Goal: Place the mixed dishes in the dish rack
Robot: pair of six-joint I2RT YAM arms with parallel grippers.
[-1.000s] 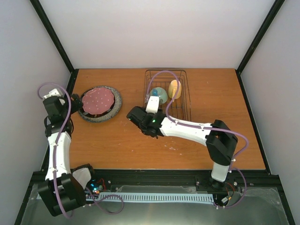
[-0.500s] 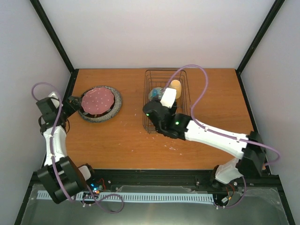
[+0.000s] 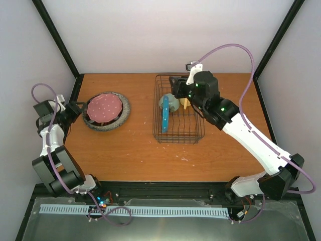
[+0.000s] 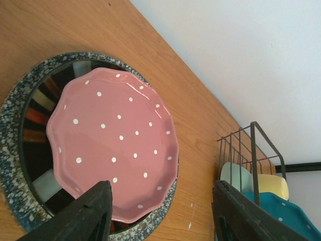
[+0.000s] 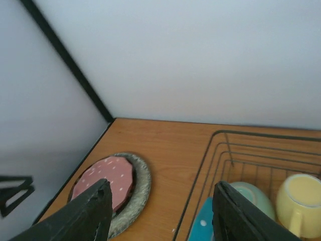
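A: So, what sits in the dish rack (image 3: pixel 178 113)?
B: The blue dotted plate (image 3: pixel 165 118) stands on edge by its left wall. The pale green bowl (image 3: pixel 169 102) and yellow mug (image 5: pixel 299 203) sit at its far end.
A: And outside it?
B: Left of the rack, well apart, the wavy-rimmed pink-red dotted plate (image 3: pixel 105 107) lies on the larger grey speckled plate (image 3: pixel 124 114).
A: The claws?
B: The right gripper (image 5: pixel 160 206) hangs over the rack's far end, jaws spread and empty. The left gripper (image 4: pixel 160 211), also spread and empty, faces the stacked plates.
A: The setting?
B: An orange-brown wooden table (image 3: pixel 130 150), white walls (image 3: pixel 160 35), black corner posts (image 3: pixel 55 37).
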